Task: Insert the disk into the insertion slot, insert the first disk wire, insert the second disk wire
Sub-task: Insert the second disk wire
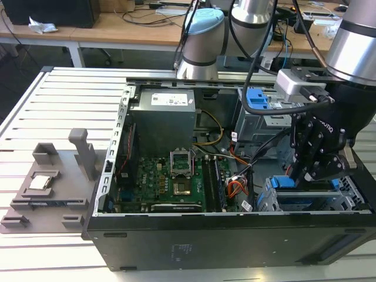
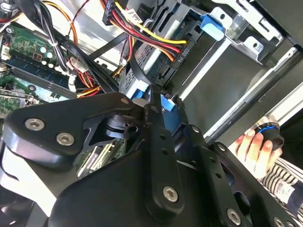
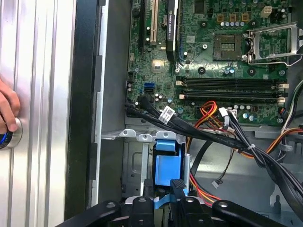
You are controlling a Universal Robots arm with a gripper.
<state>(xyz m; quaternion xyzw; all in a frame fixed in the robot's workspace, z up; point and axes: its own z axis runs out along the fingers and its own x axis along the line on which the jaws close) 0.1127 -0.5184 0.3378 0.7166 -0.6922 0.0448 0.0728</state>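
One silver hard drive in a blue plastic carrier (image 1: 288, 182) is seen in the grey perforated metal drive cage (image 1: 352, 202) at the exterior view's right. It is largely hidden by the black pincer (image 3: 163, 191), which is part open around a blue tab (image 3: 165, 171) in the first wrist view.

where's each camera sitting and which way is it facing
exterior view: off the arm, looking down into the open computer case; arm and end effector at its right.
first wrist view: on the wrist, facing the motherboard; end effector.
second wrist view: on the wrist, facing the drive cage.
Both wrist views show a person's hand.
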